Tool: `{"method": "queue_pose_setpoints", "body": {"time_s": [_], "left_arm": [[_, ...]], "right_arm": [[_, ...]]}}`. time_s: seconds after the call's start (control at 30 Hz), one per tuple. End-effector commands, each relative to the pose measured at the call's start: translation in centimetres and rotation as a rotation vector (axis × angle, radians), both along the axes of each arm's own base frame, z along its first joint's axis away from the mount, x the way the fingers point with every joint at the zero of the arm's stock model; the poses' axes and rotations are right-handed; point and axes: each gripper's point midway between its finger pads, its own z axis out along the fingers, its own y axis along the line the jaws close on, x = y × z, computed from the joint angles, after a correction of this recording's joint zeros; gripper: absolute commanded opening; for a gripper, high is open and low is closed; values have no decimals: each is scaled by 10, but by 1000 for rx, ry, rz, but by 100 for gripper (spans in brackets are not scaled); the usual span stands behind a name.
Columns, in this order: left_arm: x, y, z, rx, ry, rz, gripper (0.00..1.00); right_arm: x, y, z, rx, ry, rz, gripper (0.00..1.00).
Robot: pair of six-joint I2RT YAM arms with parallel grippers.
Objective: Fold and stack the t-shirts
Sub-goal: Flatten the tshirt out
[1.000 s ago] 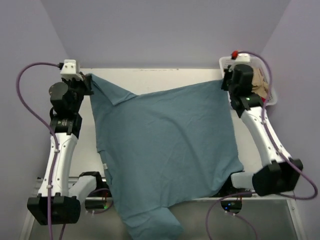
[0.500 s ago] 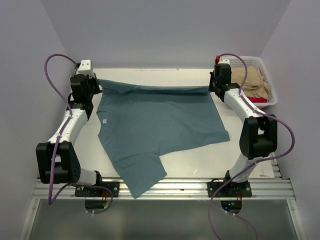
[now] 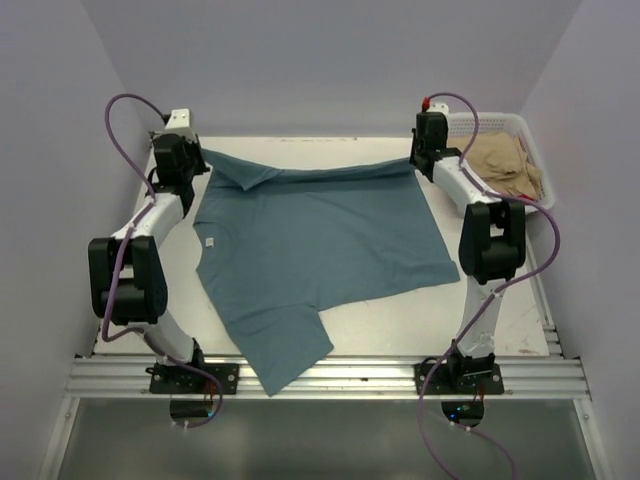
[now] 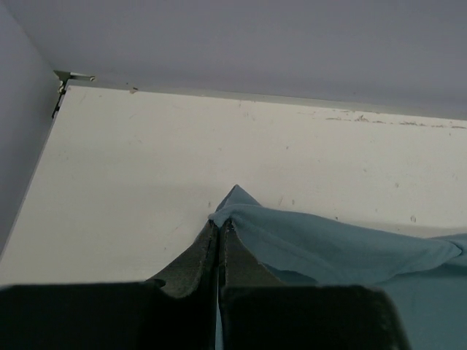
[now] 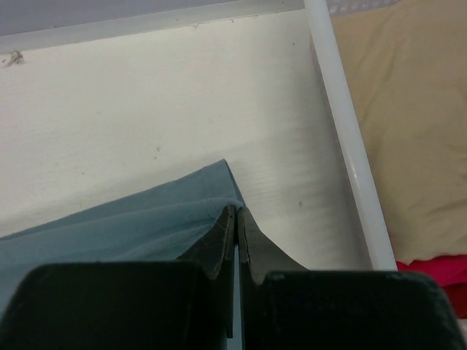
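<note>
A teal t-shirt [image 3: 320, 240] lies spread on the white table [image 3: 400, 320], one sleeve hanging over the near edge. My left gripper [image 3: 196, 160] is shut on its far left corner; in the left wrist view the cloth [image 4: 328, 244] is pinched at the fingertips [image 4: 220, 226]. My right gripper [image 3: 415, 160] is shut on the far right corner; the right wrist view shows the cloth [image 5: 131, 226] between the pads [image 5: 237, 213]. Both corners are held low near the table's far edge.
A white basket [image 3: 540, 205] at the far right holds tan and red garments [image 3: 505, 165]; its rim [image 5: 343, 138] runs just right of my right gripper. The back wall is close behind both grippers.
Both grippers have carried the shirt's far edge backward and down, from held up high to held lower above the table. The arms are now stretched toward the far edge.
</note>
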Motion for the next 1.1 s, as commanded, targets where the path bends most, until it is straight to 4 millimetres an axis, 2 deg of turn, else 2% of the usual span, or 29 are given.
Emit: {"method": "queue_pose_setpoints", "body": {"time_s": [0.0,0.03,0.07,0.13,0.17,0.2,0.27,0.33,0.37,0.43,0.47,0.5,0.53,0.57,0.6,0.63,0.67,0.73,0.77,0.8,0.83,0.87,0.9,0.93,0.97,1.0,1.03,1.07], "left_arm": [[31,1,36,-9,-124,5,0],[35,2,34,-10,-121,7,0],[40,2,39,-14,-133,8,0],[49,3,29,-19,-117,9,0],[54,3,36,-24,-134,11,0],[59,3,27,-28,-116,11,0],[67,3,32,-35,-130,12,0],[75,2,26,-40,-124,12,0],[79,4,34,-48,-142,20,0],[85,2,34,-63,-146,22,0],[89,6,42,-62,-168,48,0],[91,5,46,-68,-180,53,29],[93,6,50,-70,-191,63,48],[95,8,61,-69,-213,76,62],[96,6,67,-67,-224,80,80],[95,7,73,-62,-237,97,94],[93,11,86,-56,-261,128,100],[87,9,93,-58,-275,134,100],[81,7,108,-60,-308,129,100],[77,4,112,-64,-315,121,100],[71,0,105,-75,-299,108,100],[61,-5,121,-82,-330,91,100],[55,-9,122,-84,-330,78,100],[49,-21,120,-92,-323,54,100],[35,-32,113,-103,-300,38,91],[28,-44,105,-118,-278,15,86],[19,-53,82,-145,-225,-7,79],[8,-57,79,-157,-211,-11,56]], "right_arm": [[27,-10,22,-19,-72,-56,0],[30,-11,20,-19,-72,-62,0],[34,-10,11,-23,-58,-65,0],[42,-10,14,-15,-76,-84,0],[43,-13,11,-26,-72,-102,0],[49,-14,8,-21,-75,-112,0],[53,-15,4,-24,-72,-121,0],[57,-16,0,-29,-78,-141,0],[58,-18,0,-30,-86,-153,0],[62,-22,3,-26,-117,-182,0],[67,-20,12,-10,-160,-183,1],[69,-17,17,4,-180,-166,15],[73,-13,22,16,-201,-149,58],[77,-11,30,29,-227,-137,61],[80,-9,40,39,-250,-129,63],[83,-6,47,51,-266,-115,72],[85,-3,57,65,-290,-104,82],[84,1,74,87,-319,-84,91],[83,2,83,99,-345,-80,97],[78,3,79,111,-339,-74,98],[71,7,96,130,-362,-55,98],[70,9,106,145,-399,-45,96],[62,10,95,149,-372,-37,93],[56,12,98,157,-374,-32,88],[47,15,110,179,-383,-19,81],[37,17,99,188,-353,-6,36],[31,18,96,196,-345,-4,10],[18,17,93,205,-321,-18,0]]}}
